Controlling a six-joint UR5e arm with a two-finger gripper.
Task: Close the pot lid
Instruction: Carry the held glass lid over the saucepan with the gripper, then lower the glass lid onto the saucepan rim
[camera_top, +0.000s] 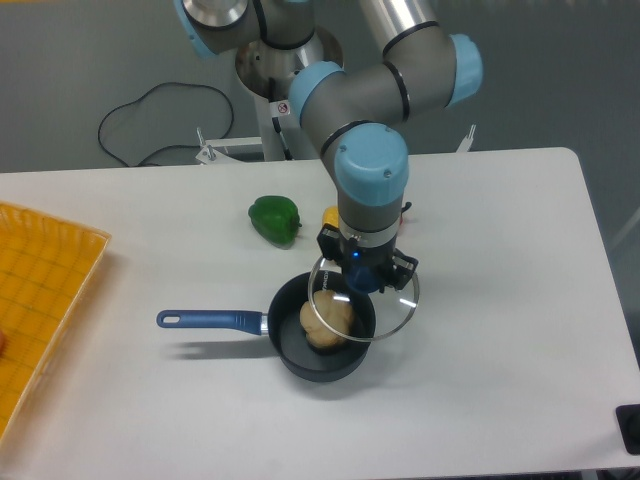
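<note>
A white rectangular table (500, 330) carries everything, with a yellow mesh tray (40, 290) at its left edge. The grey-and-blue robot arm (375, 110) reaches down from the far edge over the middle of the table. Below it sits the small round dark saucepan (295, 352), its long blue handle (210, 320) pointing toward the left edge and a pale lumpy food item (328, 318) inside. The round transparent glass lid with a metal rim (395, 305) hangs partly over the saucepan's right side, overhanging toward the right edge. The gripper (362, 272) pinches the lid's blue knob. A green pepper (274, 218) lies nearer the far edge, a yellow pepper (328, 214) just beside it, mostly hidden.
</note>
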